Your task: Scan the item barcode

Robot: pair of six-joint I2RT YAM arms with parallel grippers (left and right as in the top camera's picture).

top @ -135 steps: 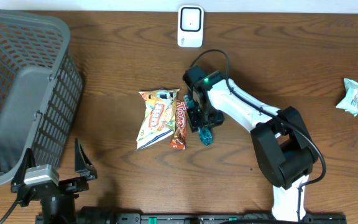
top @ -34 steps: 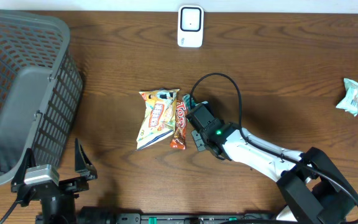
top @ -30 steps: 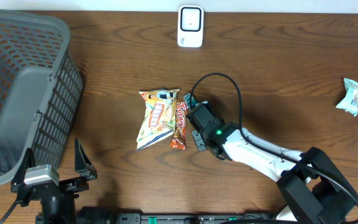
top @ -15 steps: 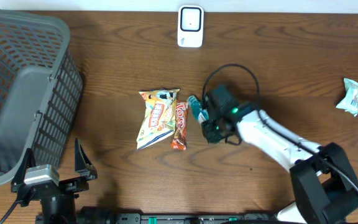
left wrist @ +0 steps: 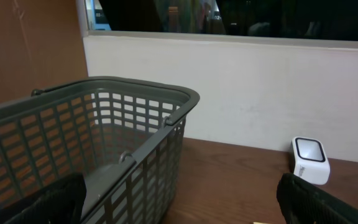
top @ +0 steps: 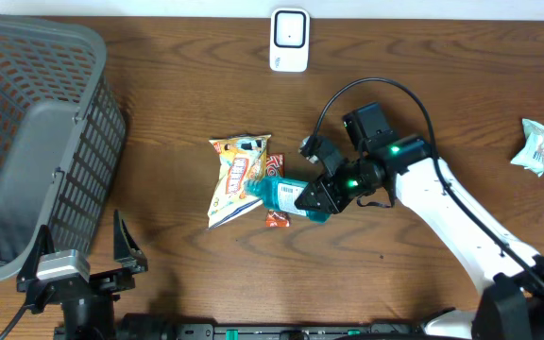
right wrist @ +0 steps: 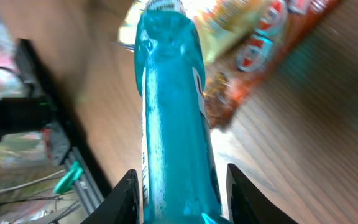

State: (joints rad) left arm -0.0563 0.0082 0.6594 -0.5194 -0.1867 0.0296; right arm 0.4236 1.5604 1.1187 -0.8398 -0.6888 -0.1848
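Right jaws: clenched on my teal translucent plastic bottle [top: 286, 195], a finger on each side of its body.
Bottle: held sideways, neck pointing away from my right jaws, white label up.
Below its neck end: orange-red snack bar wrapper [top: 274, 166] and yellow crisp packet [top: 237, 179] on the brown wooden desk [top: 178, 104].
Beyond my right jaws: white scanner [top: 290, 39], well apart.
Left jaws: spread wide, empty, far off by the grey mesh basket [top: 36, 142].

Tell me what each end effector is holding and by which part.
Right end effector: teal bottle, gripped near its base, cap pointing away. Left end effector: nothing, open.
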